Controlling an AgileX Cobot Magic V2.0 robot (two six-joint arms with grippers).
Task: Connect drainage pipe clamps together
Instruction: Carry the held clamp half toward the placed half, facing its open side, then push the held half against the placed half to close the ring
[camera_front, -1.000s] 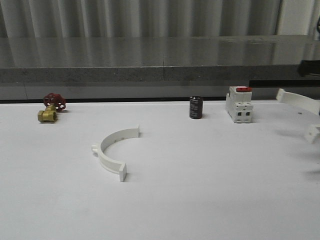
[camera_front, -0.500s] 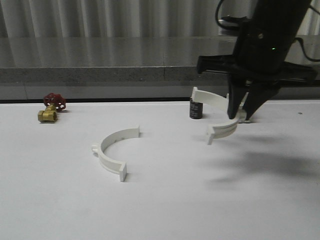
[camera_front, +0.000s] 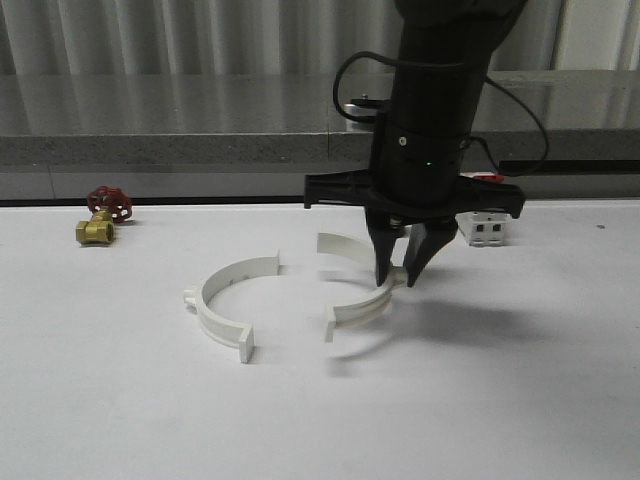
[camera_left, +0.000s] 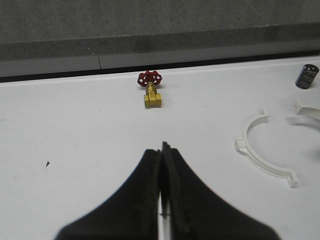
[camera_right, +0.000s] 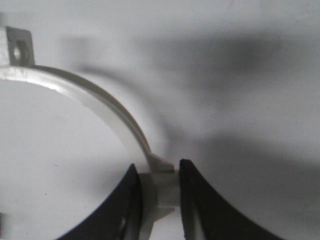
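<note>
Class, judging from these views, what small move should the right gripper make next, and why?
Probably carry it a little further left. The right gripper holds one white plastic half-ring clamp by its middle; its open ends face the other white half-ring on the white table, with a gap between them.

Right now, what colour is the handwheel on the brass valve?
Red, on a brass-yellow valve body; the left wrist view shows it best.

Between the resting clamp half (camera_front: 225, 301) and the clamp half (camera_front: 357, 290) held in the right gripper (camera_front: 399, 277) lies a narrow strip of bare table (camera_front: 300, 420), open toward the front, while the breaker (camera_front: 486, 224) behind seems close to the arm and the valve (camera_front: 103, 215) stands well apart leftward.
</note>
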